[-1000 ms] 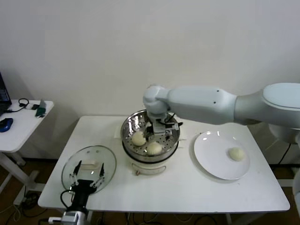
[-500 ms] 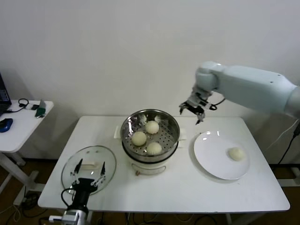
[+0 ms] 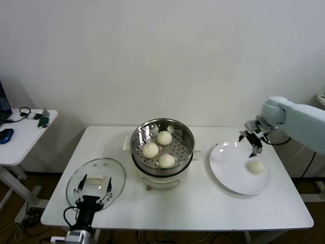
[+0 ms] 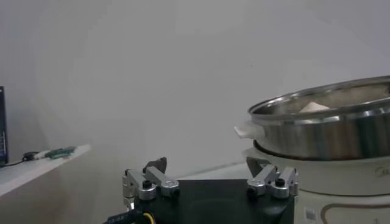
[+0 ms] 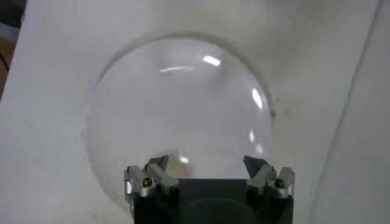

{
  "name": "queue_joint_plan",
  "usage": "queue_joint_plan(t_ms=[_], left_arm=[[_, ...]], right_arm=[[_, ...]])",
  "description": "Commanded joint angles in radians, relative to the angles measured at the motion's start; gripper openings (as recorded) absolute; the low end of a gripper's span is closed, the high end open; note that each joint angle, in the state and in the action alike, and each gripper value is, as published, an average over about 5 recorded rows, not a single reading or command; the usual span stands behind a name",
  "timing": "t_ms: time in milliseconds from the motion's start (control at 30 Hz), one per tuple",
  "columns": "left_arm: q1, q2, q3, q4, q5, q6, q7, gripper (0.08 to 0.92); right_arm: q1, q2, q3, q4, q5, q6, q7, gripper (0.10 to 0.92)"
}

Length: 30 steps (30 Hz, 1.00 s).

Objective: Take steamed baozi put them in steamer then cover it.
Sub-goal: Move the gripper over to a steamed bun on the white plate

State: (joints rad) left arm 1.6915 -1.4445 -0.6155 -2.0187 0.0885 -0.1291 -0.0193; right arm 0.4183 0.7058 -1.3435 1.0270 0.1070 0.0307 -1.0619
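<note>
The steamer (image 3: 162, 133) stands at the table's middle with three steamed baozi (image 3: 164, 138) on its perforated tray. A fourth baozi (image 3: 256, 167) lies on the white plate (image 3: 228, 168) at the right. My right gripper (image 3: 251, 142) hangs open and empty over the plate's far edge, just behind that baozi; the right wrist view shows the plate (image 5: 180, 109) beyond the gripper (image 5: 206, 163). The cover (image 3: 96, 178), a glass lid with a white bar handle, lies flat at the front left. My left gripper (image 3: 94, 190) hovers open above its near part, and the left wrist view shows the gripper (image 4: 207, 176) facing the wall, with the steamer (image 4: 329, 131) off to the right.
The white table (image 3: 203, 203) ends just in front of the lid and the plate. A lower side table (image 3: 25, 132) with a mouse and cables stands at the far left. A wall runs close behind.
My right arm has left the steamer and swung right to the plate, leaving a third baozi in the steamer. The left arm has not moved.
</note>
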Motion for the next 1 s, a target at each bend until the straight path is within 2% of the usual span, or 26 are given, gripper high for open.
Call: queue_joint_plan(t_ms=[33,200,600,1000], left_arm=[[0.004,-0.002,0.001,-0.001,0.010,0.001,-0.001,0.823],[0.009,-0.011,0.007,-0.003,0.027,0.001,-0.002,0.823],[0.017,-0.014,0.009,0.003,0.034,-0.003,-0.002,0.823],[0.014,-0.013,0.008,0.005,0.036,-0.002,-0.002,0.823]], right_arm=[[-0.251,-0.055,0.203,-0.149,-0.071,-0.047,0.005,0.823],[-0.287,-0.011,0.250,-0.206,-0.123,-0.027,0.001,0.823],[-0.298,0.102,0.291,-0.332,-0.137,0.003,0.000,0.823],[-0.284,0.152,0.257,-0.383,-0.149,0.015,-0.029,0.823]])
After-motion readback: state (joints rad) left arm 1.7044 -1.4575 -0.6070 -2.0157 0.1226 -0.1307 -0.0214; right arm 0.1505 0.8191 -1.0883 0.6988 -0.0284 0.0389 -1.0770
